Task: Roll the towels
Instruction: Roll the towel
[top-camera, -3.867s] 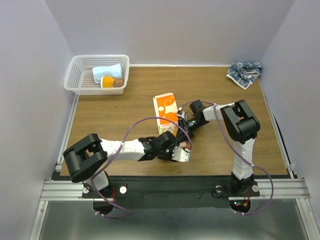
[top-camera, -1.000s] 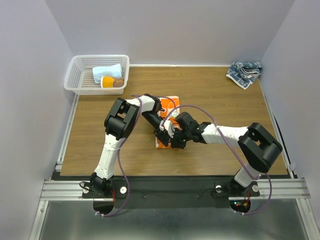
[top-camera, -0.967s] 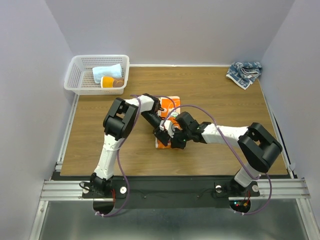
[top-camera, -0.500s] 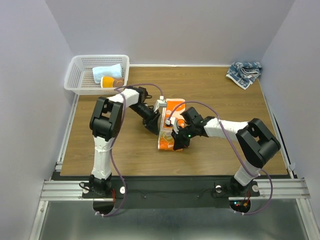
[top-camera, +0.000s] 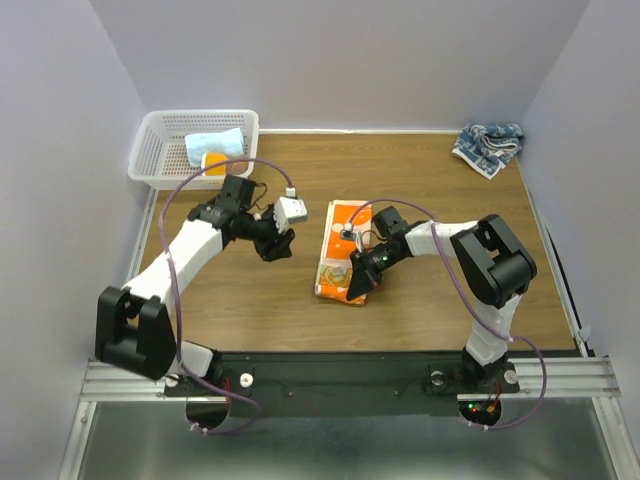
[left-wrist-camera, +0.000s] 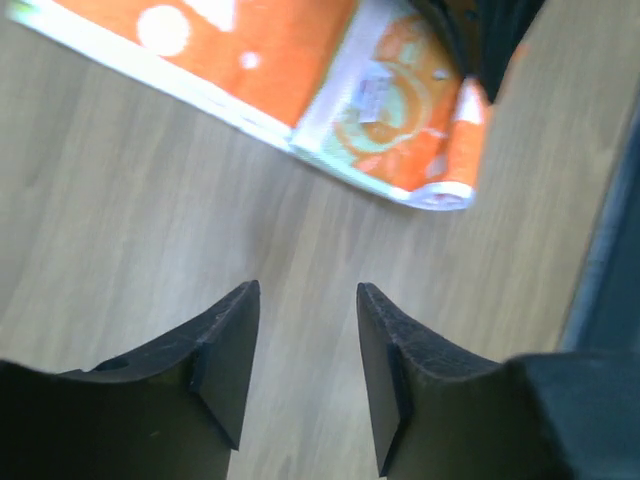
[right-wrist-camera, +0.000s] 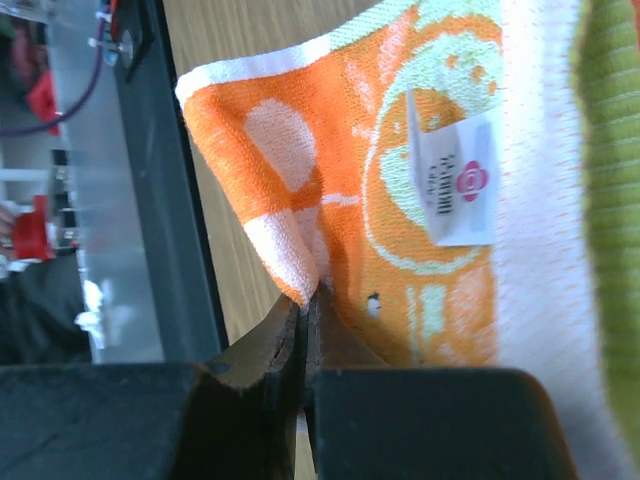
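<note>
The white-and-orange towel (top-camera: 340, 250) lies folded in a long strip at the table's middle, its near end partly turned over. My right gripper (top-camera: 360, 281) is shut on a fold at the towel's near edge; the right wrist view shows the orange cloth (right-wrist-camera: 400, 200) pinched between the closed jaws (right-wrist-camera: 310, 302). My left gripper (top-camera: 278, 246) is open and empty over bare wood, left of the towel. The left wrist view shows its gripper (left-wrist-camera: 308, 300) with the towel (left-wrist-camera: 300, 70) beyond it. The dark-blue-and-white towel (top-camera: 488, 145) lies crumpled at the far right corner.
A white mesh basket (top-camera: 150, 150) at the far left corner holds a light blue cloth and an orange-brown item. Grey walls close in the table on three sides. A black rail runs along the near edge (top-camera: 330, 365).
My left gripper has left the towel and swung left, and its jaws are now open. My right gripper stays shut on the towel's near end, which is now turned over.
</note>
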